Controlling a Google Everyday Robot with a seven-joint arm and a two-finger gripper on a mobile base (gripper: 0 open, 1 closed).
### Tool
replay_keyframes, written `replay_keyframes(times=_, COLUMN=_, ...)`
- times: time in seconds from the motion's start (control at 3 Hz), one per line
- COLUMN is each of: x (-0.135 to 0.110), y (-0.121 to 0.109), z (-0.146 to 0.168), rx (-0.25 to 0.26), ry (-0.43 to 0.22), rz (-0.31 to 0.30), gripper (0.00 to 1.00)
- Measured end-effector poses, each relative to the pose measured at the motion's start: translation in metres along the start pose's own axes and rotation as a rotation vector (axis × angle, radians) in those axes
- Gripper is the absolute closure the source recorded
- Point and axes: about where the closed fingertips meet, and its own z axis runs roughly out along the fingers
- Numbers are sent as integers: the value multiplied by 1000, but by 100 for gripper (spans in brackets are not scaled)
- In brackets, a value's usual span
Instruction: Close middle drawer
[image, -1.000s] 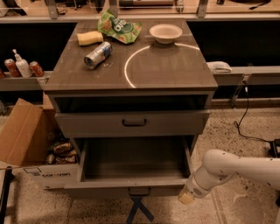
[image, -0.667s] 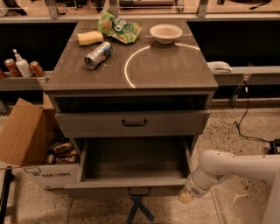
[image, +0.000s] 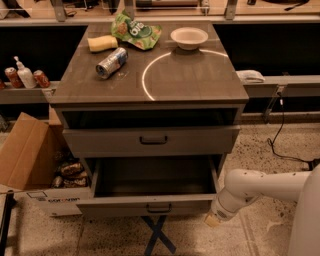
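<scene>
The middle drawer (image: 115, 206) of the grey-brown cabinet (image: 150, 85) is pulled far out, and its deep box shows empty. Its low front carries a small dark bar handle (image: 159, 207). My gripper (image: 212, 219) is low on the right, at the right end of that drawer front, close to its corner. Whether it touches the front is not visible. My white arm (image: 260, 187) reaches in from the right edge. The top drawer (image: 150, 141) above stands slightly out. The lowest drawer is hidden under the open one.
On the cabinet top lie a can (image: 111, 62), a yellow sponge (image: 102, 43), a green chip bag (image: 136, 31) and a white bowl (image: 189, 37). An open cardboard box (image: 25, 155) stands left of the cabinet. A blue tape cross (image: 157, 236) marks the floor in front. A cable (image: 280, 125) hangs at the right.
My arm and gripper have moved toward the cabinet, and the middle drawer has slid partly in. The drawer remains partly pulled out.
</scene>
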Motion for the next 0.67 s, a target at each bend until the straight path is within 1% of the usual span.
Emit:
replay_keyframes(times=0.33, x=-27, y=-43, z=-7, rx=72, ry=-64, rz=7, gripper=100)
replay_keyframes(times=0.67, x=-29, y=-47, z=-8, rx=80, ry=-73, rz=7, gripper=100)
